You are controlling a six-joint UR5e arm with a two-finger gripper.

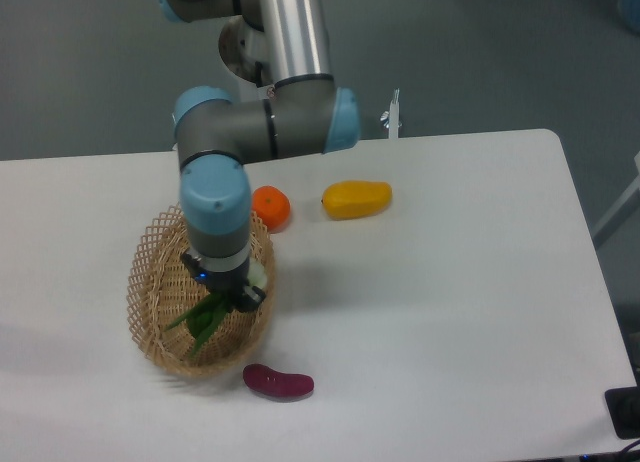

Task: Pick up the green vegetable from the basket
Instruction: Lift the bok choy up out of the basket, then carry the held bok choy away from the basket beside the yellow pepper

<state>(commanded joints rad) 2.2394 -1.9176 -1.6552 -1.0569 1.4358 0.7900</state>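
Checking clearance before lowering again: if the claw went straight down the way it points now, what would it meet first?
Most likely the floor of the oval tan woven wicker basket. The claw points down over it, shut on the dark green leafy vegetable, whose leaves would touch first. Depth is unclear.

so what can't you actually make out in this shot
- Gripper: the fingers sit under the arm's wrist, so open or shut can't be told.
- Green vegetable: only hanging leaves and a bit of pale stem show; the wrist covers the rest.
- Basket: the wrist and leaves hide part of its floor.
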